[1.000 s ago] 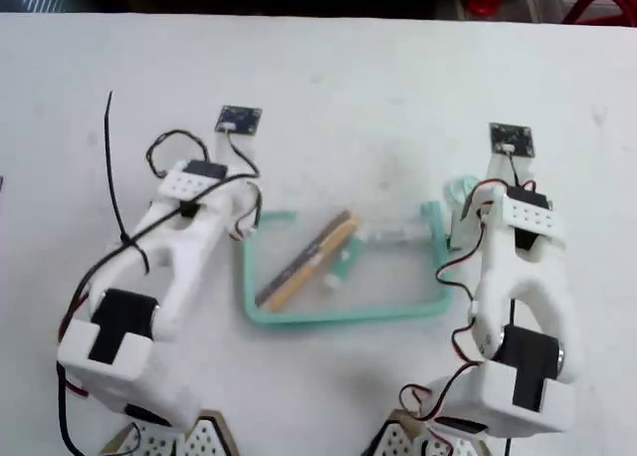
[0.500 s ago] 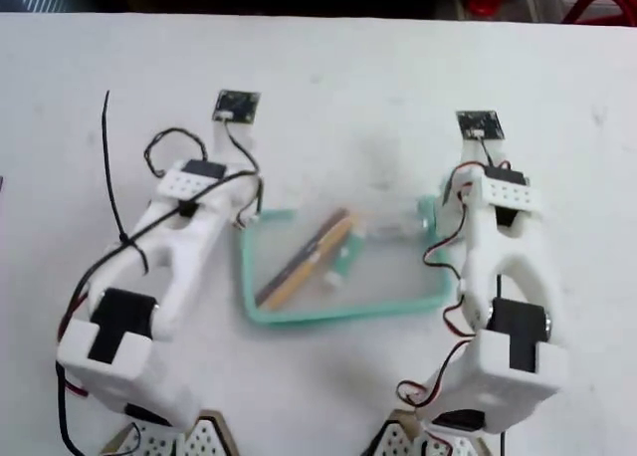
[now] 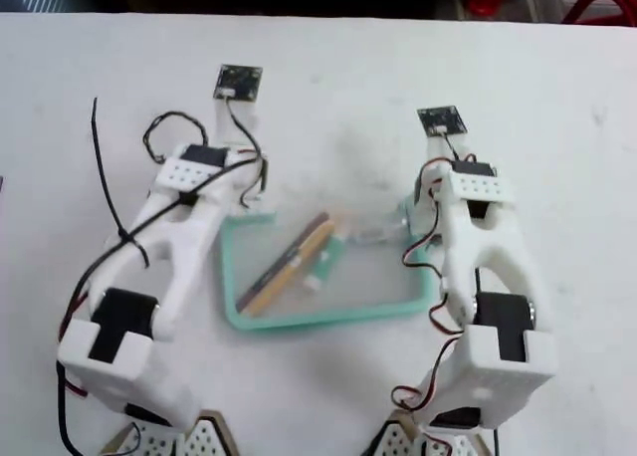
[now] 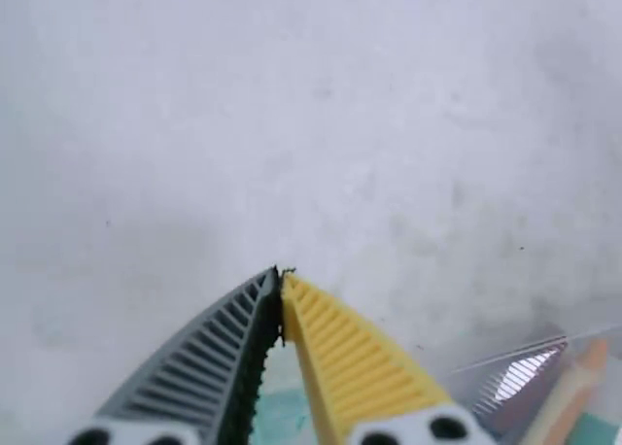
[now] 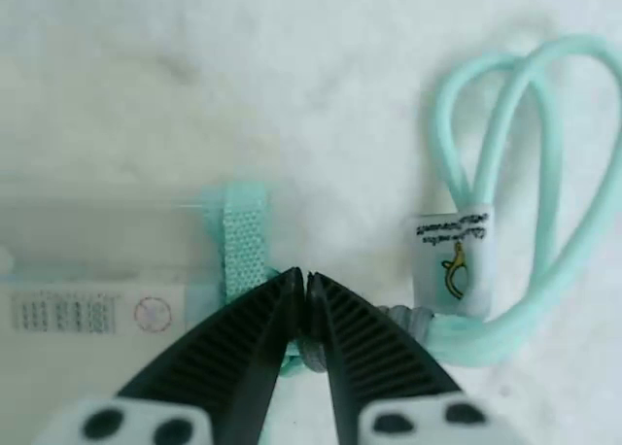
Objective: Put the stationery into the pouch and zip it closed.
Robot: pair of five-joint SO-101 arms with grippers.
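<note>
White tabletop [image 3: 328, 78] carries a clear pouch [image 3: 318, 322] with a teal rim, lying flat between the 2 arms. Inside the pouch, 2 pencils [image 3: 284, 267] lie side by side on a slant. At the pouch's far corner on the left arm's side, the left gripper [image 4: 281, 275] has its jaws together, teal edging showing between them. At the opposite far corner, the right gripper [image 5: 307, 280] has its jaws pressed together on the grey zipper pull [image 5: 400, 319], just beside a looped teal cord [image 5: 505, 173] with a small tag [image 5: 452, 260].
</note>
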